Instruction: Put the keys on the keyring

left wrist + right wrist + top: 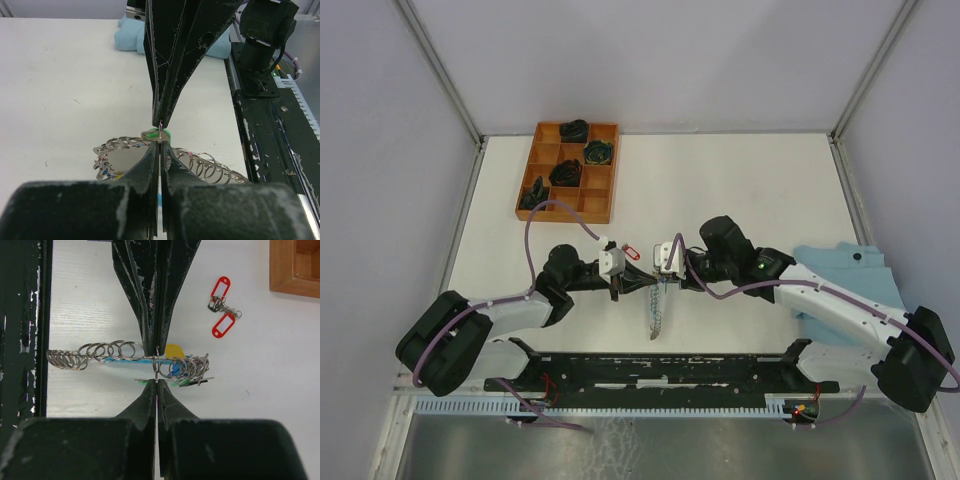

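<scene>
left gripper (159, 146) and right gripper (157, 384) both pinch the keyring (107, 350).

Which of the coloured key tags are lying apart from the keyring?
The two red tags, together on the table near the wooden tray; the green tags and yellow tag lie among the coils of the keyring.

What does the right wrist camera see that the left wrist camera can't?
Only the right wrist view shows two red-tagged keys lying loose and a wooden tray corner. Only the left wrist view shows the light-blue cloth. Both show the silver keyring and the left gripper and right gripper meeting tip to tip, each shut on it.
</scene>
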Robot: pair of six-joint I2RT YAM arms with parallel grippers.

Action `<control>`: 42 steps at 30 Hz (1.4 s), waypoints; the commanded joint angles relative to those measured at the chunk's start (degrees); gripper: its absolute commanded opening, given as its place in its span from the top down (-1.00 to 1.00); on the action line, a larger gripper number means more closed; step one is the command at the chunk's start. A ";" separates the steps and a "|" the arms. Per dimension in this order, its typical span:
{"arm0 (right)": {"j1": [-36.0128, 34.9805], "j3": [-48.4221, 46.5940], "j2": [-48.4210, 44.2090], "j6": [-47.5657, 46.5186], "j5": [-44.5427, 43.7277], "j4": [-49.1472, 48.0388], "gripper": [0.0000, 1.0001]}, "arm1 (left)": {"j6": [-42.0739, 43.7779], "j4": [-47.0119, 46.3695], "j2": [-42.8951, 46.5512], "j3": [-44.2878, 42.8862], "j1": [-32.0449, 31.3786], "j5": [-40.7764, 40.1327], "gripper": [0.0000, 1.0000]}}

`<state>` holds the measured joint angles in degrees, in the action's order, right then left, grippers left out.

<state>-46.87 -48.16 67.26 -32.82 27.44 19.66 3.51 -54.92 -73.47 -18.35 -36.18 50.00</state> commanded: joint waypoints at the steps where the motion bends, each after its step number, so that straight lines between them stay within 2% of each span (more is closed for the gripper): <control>1: -0.24 -0.68 -0.43 0.65 1.26 -3.05 0.99 | -1.05 -5.19 0.09 -0.55 -0.15 1.41 0.95; 15: -0.24 -0.98 -0.73 1.67 4.15 -4.16 0.99 | -1.13 -5.14 -0.36 -0.72 -0.11 1.70 0.95; 42: -0.24 -0.76 -2.96 -0.78 3.63 -0.95 0.99 | 0.58 -1.88 0.94 -0.83 -0.17 0.09 0.95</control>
<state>-46.87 -48.18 65.67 -32.64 30.46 18.61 3.49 -53.78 -73.60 -18.37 -36.18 50.96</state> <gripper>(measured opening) 0.012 0.043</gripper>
